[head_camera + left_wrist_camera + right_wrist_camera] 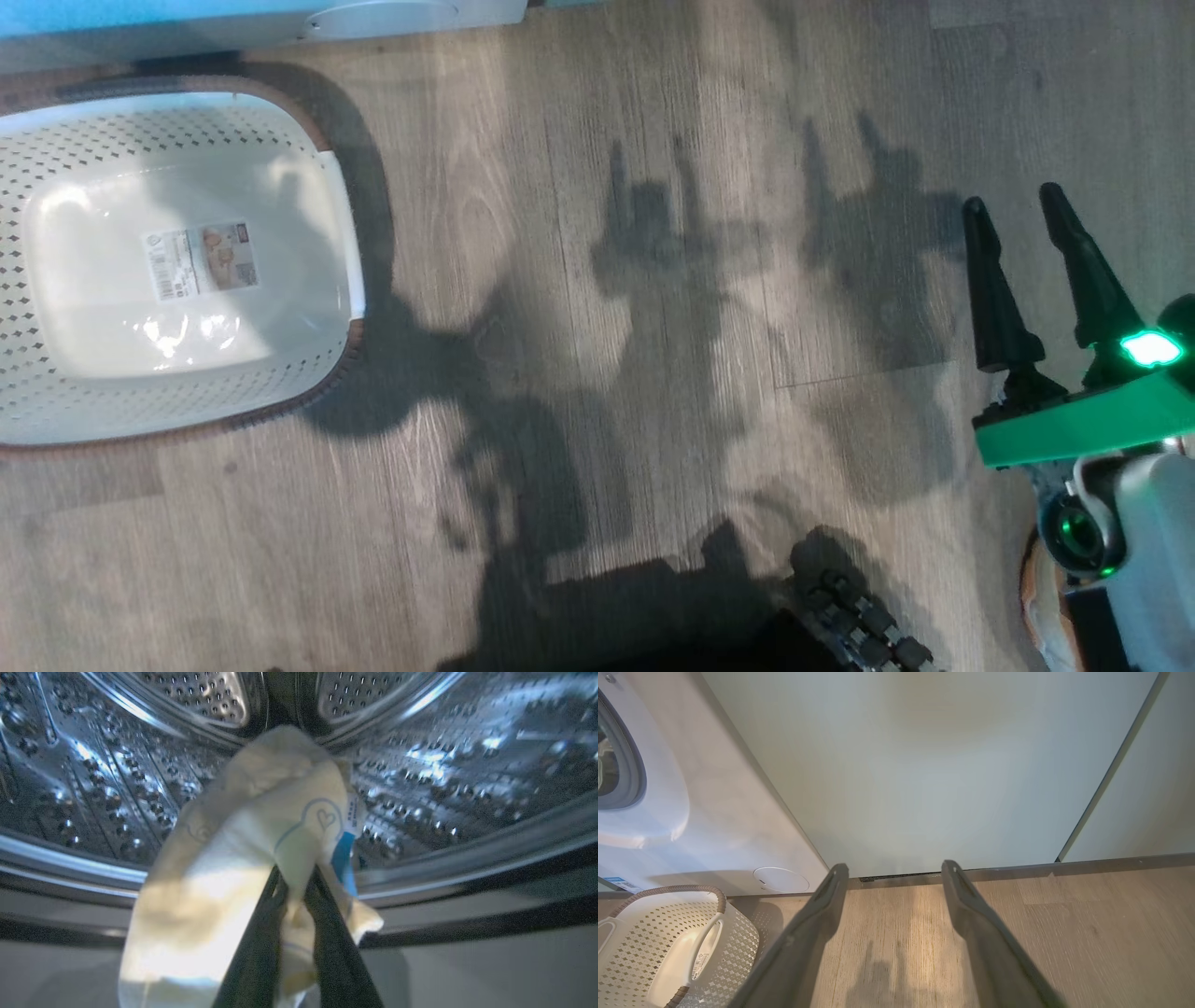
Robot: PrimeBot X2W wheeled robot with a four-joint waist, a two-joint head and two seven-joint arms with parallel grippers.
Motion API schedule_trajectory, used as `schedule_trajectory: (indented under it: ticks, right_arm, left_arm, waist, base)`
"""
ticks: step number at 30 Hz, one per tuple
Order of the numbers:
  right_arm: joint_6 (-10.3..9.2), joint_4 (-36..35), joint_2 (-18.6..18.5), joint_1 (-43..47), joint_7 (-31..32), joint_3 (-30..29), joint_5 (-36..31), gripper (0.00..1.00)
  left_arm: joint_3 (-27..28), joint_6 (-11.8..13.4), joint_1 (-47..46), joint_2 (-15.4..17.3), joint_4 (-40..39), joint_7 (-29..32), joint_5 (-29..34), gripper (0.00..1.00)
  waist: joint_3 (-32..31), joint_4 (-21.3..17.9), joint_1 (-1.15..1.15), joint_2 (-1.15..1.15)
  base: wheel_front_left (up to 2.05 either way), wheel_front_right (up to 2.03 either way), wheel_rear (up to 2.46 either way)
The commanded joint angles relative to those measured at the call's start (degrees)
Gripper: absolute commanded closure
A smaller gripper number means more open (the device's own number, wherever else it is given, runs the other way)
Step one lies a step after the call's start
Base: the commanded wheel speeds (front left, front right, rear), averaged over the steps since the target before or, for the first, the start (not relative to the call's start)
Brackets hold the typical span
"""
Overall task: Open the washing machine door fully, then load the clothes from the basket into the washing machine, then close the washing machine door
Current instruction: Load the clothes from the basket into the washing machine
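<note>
The clothes (261, 826) are pinched in the narrowed left gripper (296, 876) at the drum (467, 765); the right gripper (1015, 199) is spread wide over the floor (653, 373), right of the basket (187, 121).

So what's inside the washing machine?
A cream baby garment, pinched in the left pincer, pokes into the steel drum. What lies behind the cloth is hidden.

Left pincer (296, 876) clamped on the clothes (252, 830) — right pincer (1011, 196) spread wide open.
</note>
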Motion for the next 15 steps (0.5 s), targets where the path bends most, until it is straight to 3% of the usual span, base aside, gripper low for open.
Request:
schedule_trajectory:
  ticks: [1,15]
  right_arm:
    - [0.01,-1.29,-0.21,0.16,-0.38,0.99,0.57,0.00]
    - [0.01,-2.05,0.65,-1.88,-0.38,2.46,1.24,0.00]
  left_arm:
    - [1.47,-0.07,-3.06,1.99,-1.40,-1.21,-0.46,1.00]
    - [2.80,-0.34,-15.71,0.76,2.31,-15.78,-1.03,1.00]
  waist:
    - [0.22,-0.23,0.00,0.00]
    - [5.80,-3.20,0.00,0.00]
  base:
    - [0.00,0.00,0.00]
    - [0.00,0.00,0.00]
